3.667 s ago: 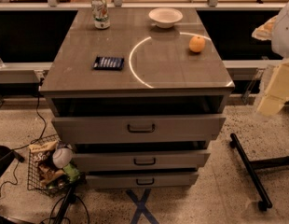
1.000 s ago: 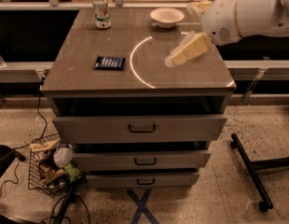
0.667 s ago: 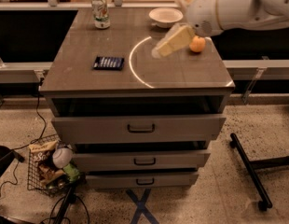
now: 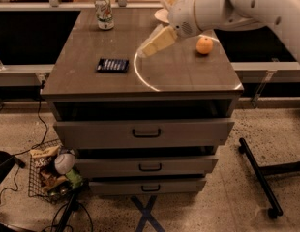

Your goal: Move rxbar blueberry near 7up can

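Cream pincer (image 4: 144,52) has swung farther left, hovering near rxbar blueberry (image 4: 112,65).

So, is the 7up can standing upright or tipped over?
Upright: the 7up can stands on its base, far left on the table. The gripper hovers over the table's middle.

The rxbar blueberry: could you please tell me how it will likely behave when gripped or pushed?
The rxbar blueberry lies flat, so a push would probably slide it rather than roll it, and its low profile may be hard to grip. It looks thin, so it is likely light. The gripper hovers above the cabinet top, apart from it.
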Action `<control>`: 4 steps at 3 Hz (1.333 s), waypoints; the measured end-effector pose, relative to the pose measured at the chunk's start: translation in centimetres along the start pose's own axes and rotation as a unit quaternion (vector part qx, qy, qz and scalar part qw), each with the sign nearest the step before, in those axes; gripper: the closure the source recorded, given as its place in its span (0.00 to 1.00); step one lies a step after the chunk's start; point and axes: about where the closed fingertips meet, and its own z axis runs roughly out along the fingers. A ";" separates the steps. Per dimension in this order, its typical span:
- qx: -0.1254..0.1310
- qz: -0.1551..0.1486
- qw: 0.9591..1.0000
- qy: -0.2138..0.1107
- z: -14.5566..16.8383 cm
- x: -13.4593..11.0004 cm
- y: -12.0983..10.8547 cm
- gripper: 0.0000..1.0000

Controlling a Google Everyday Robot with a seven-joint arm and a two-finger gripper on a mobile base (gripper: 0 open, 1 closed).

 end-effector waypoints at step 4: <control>-0.086 0.037 0.995 -0.017 11.9 4.4 2.0 0.00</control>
